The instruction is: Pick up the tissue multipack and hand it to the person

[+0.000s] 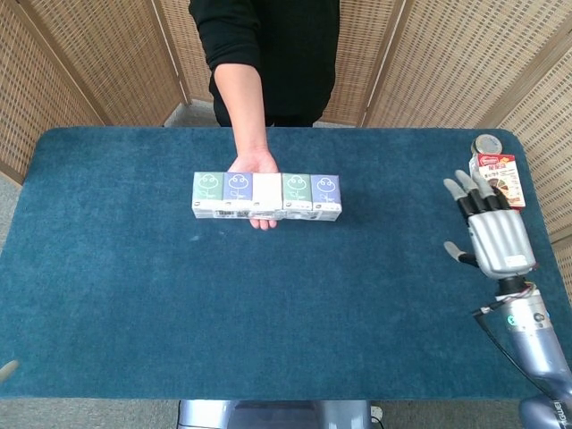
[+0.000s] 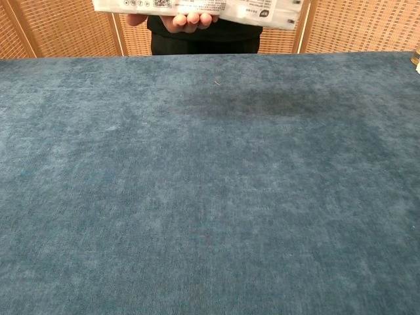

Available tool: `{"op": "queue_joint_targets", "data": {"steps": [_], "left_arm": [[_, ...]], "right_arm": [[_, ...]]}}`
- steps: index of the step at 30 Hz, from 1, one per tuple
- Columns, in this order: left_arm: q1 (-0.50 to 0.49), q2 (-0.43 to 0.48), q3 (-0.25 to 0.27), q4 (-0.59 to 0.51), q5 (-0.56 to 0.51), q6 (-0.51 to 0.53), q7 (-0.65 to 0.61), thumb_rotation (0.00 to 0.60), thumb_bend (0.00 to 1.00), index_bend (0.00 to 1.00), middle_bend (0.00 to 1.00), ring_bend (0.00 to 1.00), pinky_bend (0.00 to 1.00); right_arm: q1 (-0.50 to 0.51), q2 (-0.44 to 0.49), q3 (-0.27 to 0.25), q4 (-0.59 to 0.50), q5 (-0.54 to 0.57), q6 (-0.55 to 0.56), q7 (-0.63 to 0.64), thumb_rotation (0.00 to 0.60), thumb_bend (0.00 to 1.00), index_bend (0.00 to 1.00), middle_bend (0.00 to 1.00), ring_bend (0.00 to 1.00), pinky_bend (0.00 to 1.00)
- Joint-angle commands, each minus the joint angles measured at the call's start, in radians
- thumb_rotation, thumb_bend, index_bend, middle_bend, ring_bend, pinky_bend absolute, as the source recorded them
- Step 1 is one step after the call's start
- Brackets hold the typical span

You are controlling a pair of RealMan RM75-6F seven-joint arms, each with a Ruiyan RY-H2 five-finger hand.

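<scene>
Table: blue cloth (image 1: 116,295), wicker screens behind.
Multipack (image 1: 266,196): resting on person's palm (image 1: 254,167), above table.
My right hand (image 1: 492,234): fingers spread, holding nothing, well apart from multipack.
Left hand: can't see it.

person's head (image 1: 268,36) cut off above, tissue multipack (image 2: 197,6) clipped by chest view's top edge
</scene>
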Motion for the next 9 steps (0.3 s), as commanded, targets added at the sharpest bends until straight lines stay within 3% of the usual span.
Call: {"op": "queue_joint_targets", "data": {"steps": [1,9], "left_arm": [[0.003,-0.001,0.002,0.003,0.005,0.005,-0.001,0.6,0.14,0.0,0.0,0.0,0.09],[0.009,-0.004,0.005,0.013,0.014,0.02,-0.01,0.6,0.14,0.0,0.0,0.0,0.09]], "right_arm": [[-0.067,-0.064,-0.009,0.104,-0.02,0.046,0.049,0.6,0.13,0.0,0.0,0.02,0.14],[-0.134,-0.118,-0.017,0.222,-0.027,0.014,0.138,0.6,0.07,0.0,0.0,0.01,0.11]]}}
